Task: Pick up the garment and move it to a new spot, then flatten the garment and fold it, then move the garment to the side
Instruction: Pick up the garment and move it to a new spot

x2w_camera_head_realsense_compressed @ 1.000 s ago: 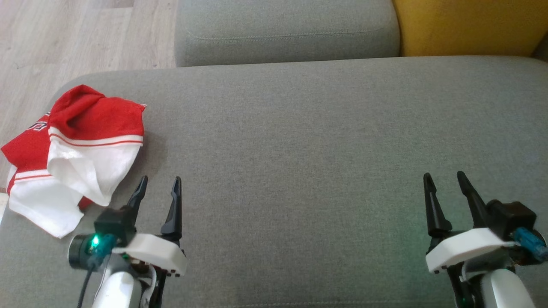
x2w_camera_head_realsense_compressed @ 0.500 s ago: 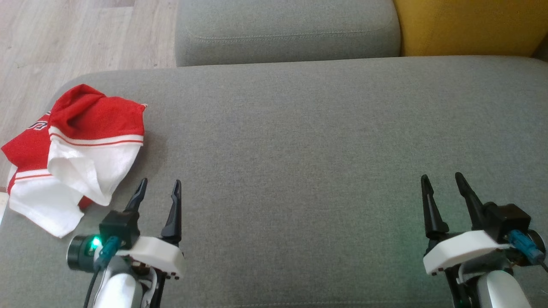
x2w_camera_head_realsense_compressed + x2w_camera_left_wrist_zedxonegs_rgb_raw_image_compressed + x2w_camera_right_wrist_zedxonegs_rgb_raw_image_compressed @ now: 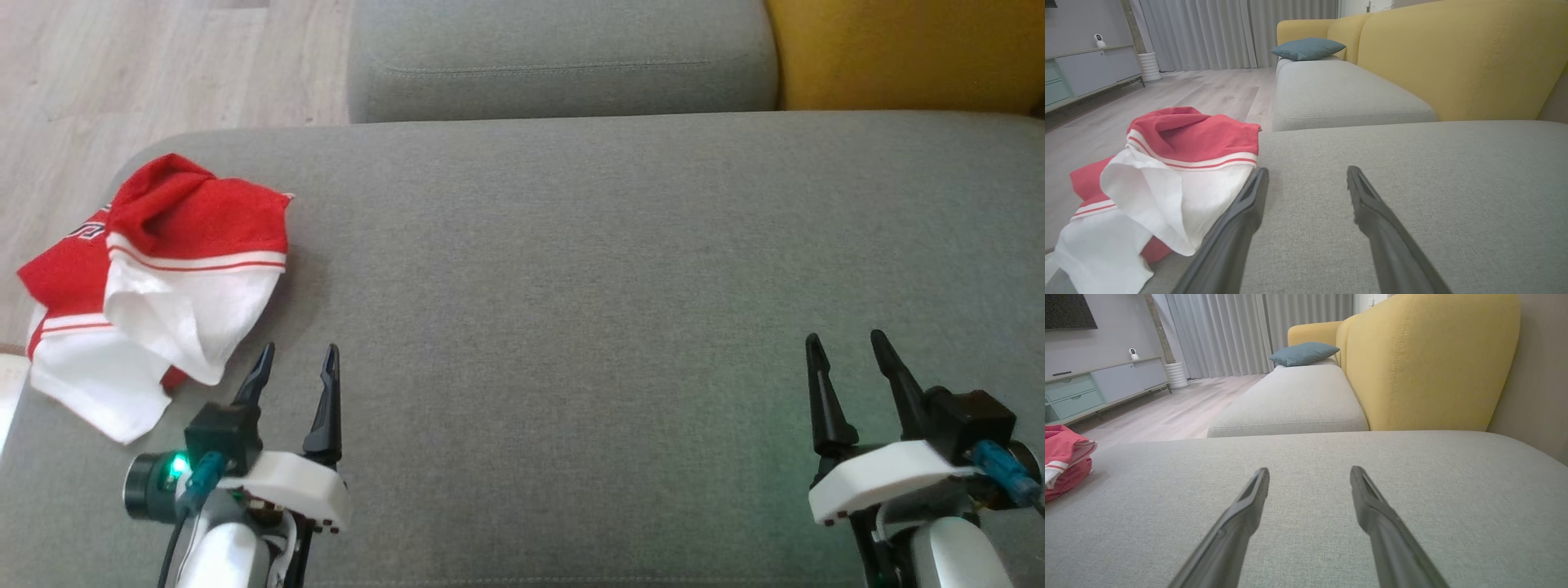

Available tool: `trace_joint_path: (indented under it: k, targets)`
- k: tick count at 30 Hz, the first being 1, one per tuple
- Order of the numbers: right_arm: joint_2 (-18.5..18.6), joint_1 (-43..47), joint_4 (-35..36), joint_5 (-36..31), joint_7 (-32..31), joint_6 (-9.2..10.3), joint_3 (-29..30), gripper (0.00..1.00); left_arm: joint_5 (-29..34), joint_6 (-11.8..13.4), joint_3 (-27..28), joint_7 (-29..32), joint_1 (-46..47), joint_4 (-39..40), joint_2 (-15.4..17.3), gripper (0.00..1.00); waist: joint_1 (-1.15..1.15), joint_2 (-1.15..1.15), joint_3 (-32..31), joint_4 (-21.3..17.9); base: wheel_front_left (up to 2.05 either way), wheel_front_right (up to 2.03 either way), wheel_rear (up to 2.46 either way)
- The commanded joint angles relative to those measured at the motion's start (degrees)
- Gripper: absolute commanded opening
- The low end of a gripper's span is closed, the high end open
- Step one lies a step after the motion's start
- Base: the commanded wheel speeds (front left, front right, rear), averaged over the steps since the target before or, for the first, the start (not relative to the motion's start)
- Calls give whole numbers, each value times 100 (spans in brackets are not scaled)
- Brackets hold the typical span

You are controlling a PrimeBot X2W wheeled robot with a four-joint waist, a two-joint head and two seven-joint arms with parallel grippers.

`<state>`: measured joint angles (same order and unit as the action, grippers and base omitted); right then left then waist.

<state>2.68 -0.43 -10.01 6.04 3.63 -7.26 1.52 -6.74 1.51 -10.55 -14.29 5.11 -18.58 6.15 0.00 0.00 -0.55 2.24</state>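
Note:
The garment (image 3: 155, 286) is a crumpled red and white piece lying at the left end of the grey cushion (image 3: 571, 269), partly over its edge. In the left wrist view the garment (image 3: 1167, 179) bulks up just left of my fingers. My left gripper (image 3: 295, 363) stands open and empty, its tips a short way right of the white folds. My right gripper (image 3: 845, 347) is open too, far off at the cushion's right side, with nothing between its fingers. From the right wrist view, the garment (image 3: 1063, 461) shows at the far left edge.
A second grey seat cushion (image 3: 555, 57) lies beyond the near one, with a yellow backrest (image 3: 906, 53) at the right. Wooden floor (image 3: 122, 73) runs past the left end. A teal pillow (image 3: 1306, 48) and a low cabinet (image 3: 1081, 73) stand farther off.
The whole head picture has shifted slightly right and up, so the camera moved. Both grippers stay open and in about the same places; the garment lies as before.

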Motion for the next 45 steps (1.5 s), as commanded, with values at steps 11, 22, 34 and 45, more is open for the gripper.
trace_joint_path:
  k: [11, 22, 34, 45]
  targets:
    - [21, -105, 467, 48, -12, -23, -363, 100, -17, -43, 208, -71, 519, 158, 30, 100, 0, 0, 50, 846, 0, 0, 0]
    - [21, -147, 753, 57, -167, -23, -607, 100, -21, -46, 373, -71, 563, 267, 120, 100, 0, 0, 141, 1874, 0, 0, 0]
    - [22, -257, 913, 6, -280, -23, -722, 100, 27, -33, 483, -71, 586, 361, 124, 100, 0, 0, 355, 2165, 0, 0, 0]
    - [382, -691, 1462, -64, -713, -23, -653, 100, -191, -441, 465, 21, 2004, -480, 176, 100, 0, 0, 1692, 1714, 0, 0, 0]
